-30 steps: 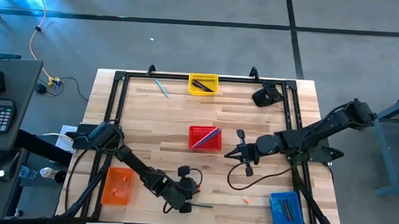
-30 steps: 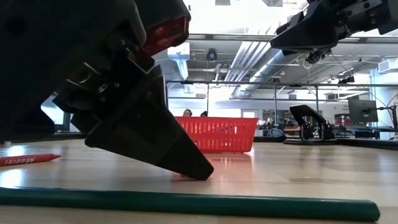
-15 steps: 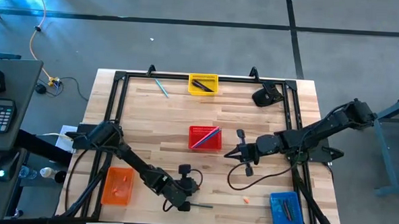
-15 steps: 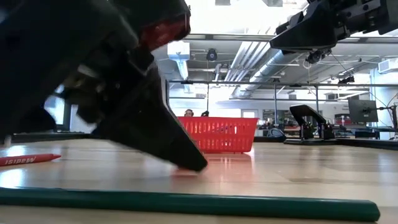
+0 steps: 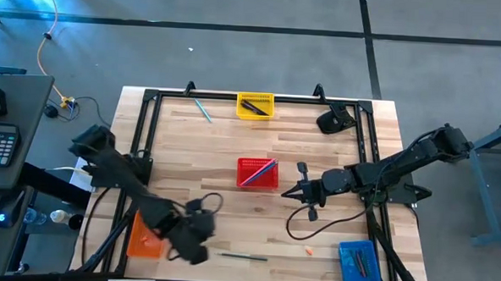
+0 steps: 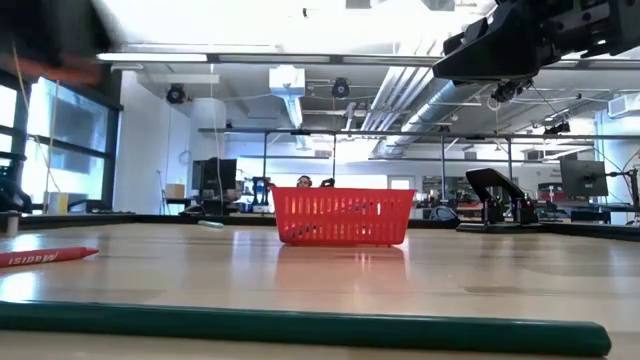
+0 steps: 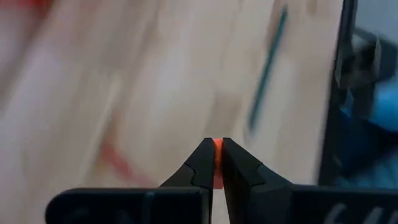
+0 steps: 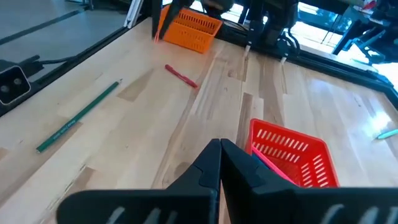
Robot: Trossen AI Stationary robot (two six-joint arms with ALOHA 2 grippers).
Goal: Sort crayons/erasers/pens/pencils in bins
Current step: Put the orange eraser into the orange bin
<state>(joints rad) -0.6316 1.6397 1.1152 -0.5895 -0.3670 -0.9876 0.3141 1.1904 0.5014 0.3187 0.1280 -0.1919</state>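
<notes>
Near the table's front-left corner, left gripper (image 7: 217, 163) pinches an orange eraser (image 7: 218, 149) beside the orange bin (image 5: 142, 240). Step: carrying. Next: centre over bin, release. Right gripper (image 8: 220, 158) closed, mid-table.

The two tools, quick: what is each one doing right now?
Left tool: shut on a small orange eraser.
Right tool: shut, holding nothing.
</notes>
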